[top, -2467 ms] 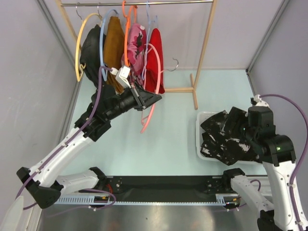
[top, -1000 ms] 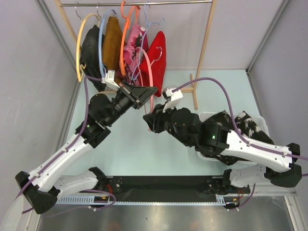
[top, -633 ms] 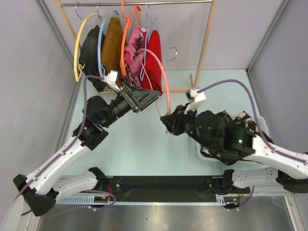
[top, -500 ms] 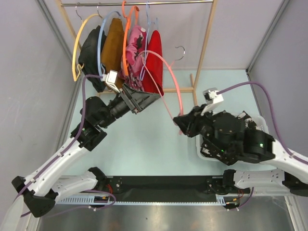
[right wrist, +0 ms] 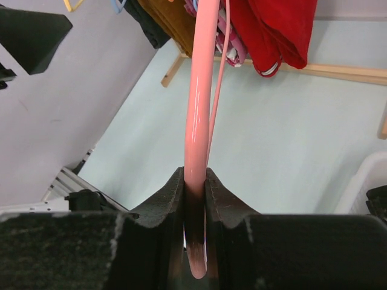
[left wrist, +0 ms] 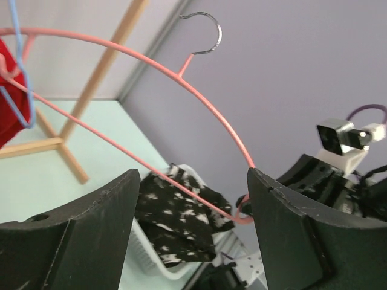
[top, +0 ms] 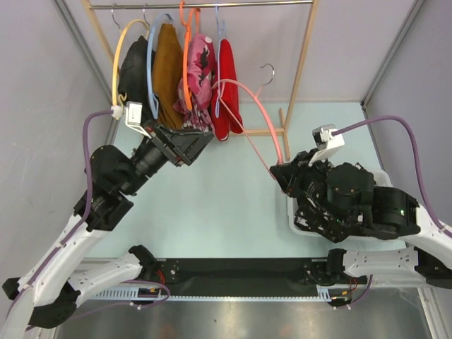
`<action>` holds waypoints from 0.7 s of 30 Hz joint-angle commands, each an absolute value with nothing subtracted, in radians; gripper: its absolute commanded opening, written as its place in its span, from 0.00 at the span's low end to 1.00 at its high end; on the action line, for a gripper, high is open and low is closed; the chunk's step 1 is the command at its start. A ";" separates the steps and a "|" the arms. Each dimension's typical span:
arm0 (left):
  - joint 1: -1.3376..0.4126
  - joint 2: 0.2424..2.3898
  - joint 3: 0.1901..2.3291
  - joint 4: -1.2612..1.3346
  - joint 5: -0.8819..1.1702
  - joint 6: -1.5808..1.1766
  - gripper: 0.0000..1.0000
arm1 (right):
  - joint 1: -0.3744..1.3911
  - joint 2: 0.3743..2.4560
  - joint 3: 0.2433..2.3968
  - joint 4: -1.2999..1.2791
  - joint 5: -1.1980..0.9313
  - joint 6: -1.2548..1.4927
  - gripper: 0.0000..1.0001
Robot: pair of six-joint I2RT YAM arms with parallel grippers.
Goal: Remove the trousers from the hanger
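Right wrist view: jaws pinch the pink hanger point(right wrist: 198, 121), hook cut off.

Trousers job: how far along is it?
Done: the black splotched trousers lie in the white bin. In hand: the right gripper clamps the bare pink hanger; the left gripper is open. Left: the red trousers hang on the rack.

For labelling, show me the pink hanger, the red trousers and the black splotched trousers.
pink hanger point(right wrist: 198, 121), right wrist view, on its thick rod.
red trousers point(top: 229, 60), top external view, upper cloth.
black splotched trousers point(left wrist: 175, 223), left wrist view, top fold.
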State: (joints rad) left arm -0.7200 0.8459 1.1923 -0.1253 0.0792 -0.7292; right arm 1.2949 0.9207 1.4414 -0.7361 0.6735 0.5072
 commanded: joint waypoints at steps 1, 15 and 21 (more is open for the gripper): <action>-0.724 0.833 1.229 -0.210 0.003 -0.611 0.77 | 1.302 0.893 1.477 -0.698 0.703 0.474 0.00; -0.724 0.835 1.215 -0.219 0.006 -0.612 0.76 | 1.301 0.731 1.317 -0.366 0.874 0.420 0.00; -0.724 0.824 1.213 -0.215 0.003 -0.601 0.76 | 1.257 0.914 1.448 -0.478 0.992 0.364 0.00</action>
